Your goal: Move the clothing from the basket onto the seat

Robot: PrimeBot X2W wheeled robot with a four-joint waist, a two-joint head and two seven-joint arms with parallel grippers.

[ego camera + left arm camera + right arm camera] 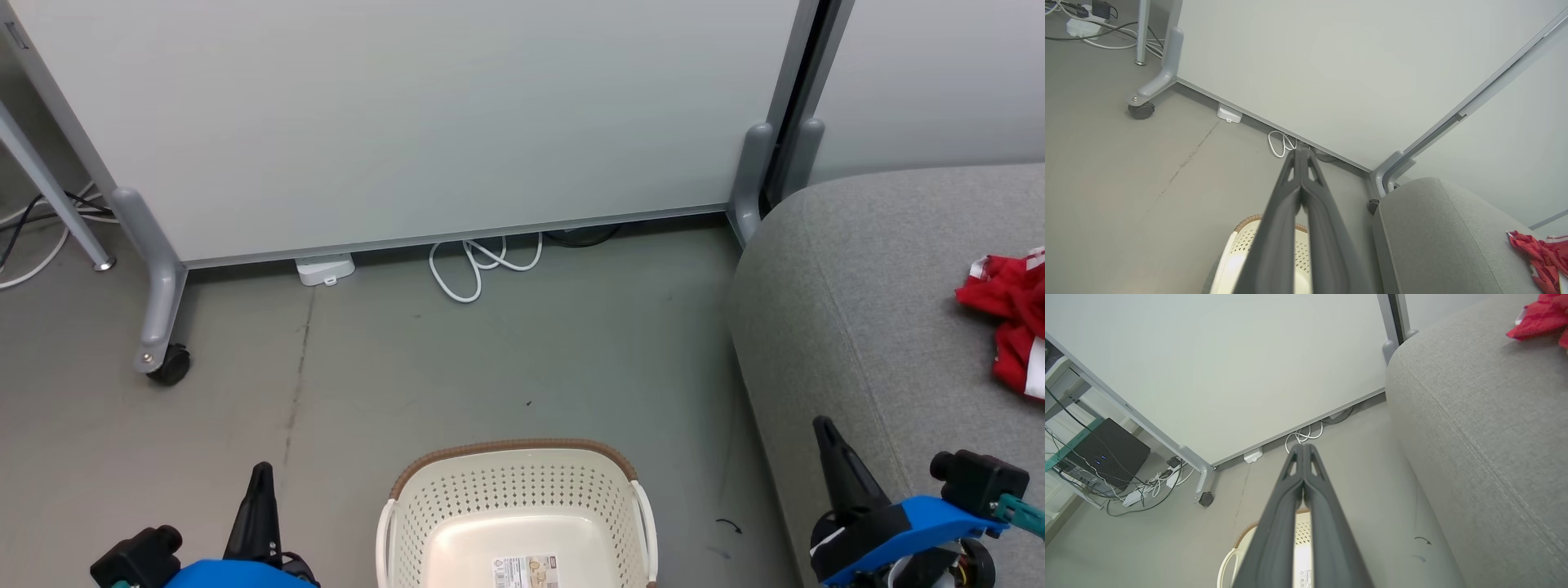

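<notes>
While flanking basket (514, 482), L pincer (263, 472) & R pincer (820, 425) point fwd, tips together.

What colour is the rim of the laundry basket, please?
The basket rim is brown with a woven look; clearest in the head view.

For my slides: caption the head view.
Red clothing lies on the grey seat; white basket looks empty; left tool and right tool shut.
</notes>
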